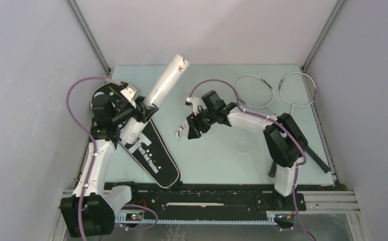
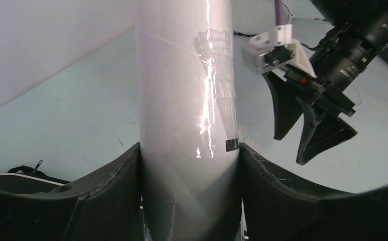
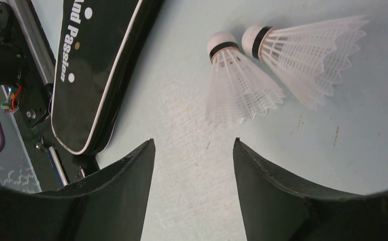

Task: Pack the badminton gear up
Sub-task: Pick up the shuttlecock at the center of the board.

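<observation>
My left gripper (image 2: 189,148) is shut on the long white tube (image 2: 186,100), gripping it low on its body. In the top view the tube (image 1: 164,85) slants up and away from the gripper (image 1: 142,108), over the bare mat. My right gripper (image 3: 194,145) hangs open above the mat with nothing between its fingers. Just beyond its tips lie two white shuttlecocks (image 3: 239,88) (image 3: 307,52), side by side. From above they show as a small white shape (image 1: 181,133) beside that gripper (image 1: 191,130). Two racquets (image 1: 254,90) (image 1: 297,88) lie at the back right.
The black racquet handles (image 1: 314,158) run under my right arm toward the front right. Grey enclosure walls (image 1: 31,75) close in the mat on three sides. A black rail (image 1: 207,193) runs along the near edge. A purple cable (image 1: 76,100) loops beside my left arm.
</observation>
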{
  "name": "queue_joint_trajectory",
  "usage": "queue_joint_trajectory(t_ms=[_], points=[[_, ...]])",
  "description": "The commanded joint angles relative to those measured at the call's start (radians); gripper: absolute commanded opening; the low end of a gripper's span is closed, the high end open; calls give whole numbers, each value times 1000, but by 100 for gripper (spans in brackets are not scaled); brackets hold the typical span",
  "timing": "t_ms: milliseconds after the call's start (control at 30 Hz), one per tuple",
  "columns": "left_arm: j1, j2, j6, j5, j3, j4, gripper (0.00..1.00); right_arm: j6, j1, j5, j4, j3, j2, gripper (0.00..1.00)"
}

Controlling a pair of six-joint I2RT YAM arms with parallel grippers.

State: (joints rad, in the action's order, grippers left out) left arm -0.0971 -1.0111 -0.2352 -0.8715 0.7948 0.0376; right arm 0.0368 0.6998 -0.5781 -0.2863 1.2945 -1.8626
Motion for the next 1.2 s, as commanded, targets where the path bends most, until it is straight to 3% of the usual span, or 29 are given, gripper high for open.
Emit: queue_joint_trajectory(t_ms=[0, 500, 633, 900, 1033, 1167], points=[[-8, 41, 25, 0, 22, -73, 37, -32, 23, -1, 40, 91, -61, 67], [-7, 62, 30, -20, 14, -73, 37, -77, 50, 63, 11, 193, -190, 56], [-7, 62, 29, -24, 12, -73, 37, -85, 52, 63, 10, 196, -197, 45], [-8, 53, 14, -50, 12, -72, 37, -76, 49, 10, -26, 186, -140, 8], [-7, 36, -16, -113, 17, -54, 37, 9, 36, -52, -52, 105, 0, 0], [-4, 23, -44, -186, 9, -47, 38, 137, -41, -169, -93, 10, 158, 0]])
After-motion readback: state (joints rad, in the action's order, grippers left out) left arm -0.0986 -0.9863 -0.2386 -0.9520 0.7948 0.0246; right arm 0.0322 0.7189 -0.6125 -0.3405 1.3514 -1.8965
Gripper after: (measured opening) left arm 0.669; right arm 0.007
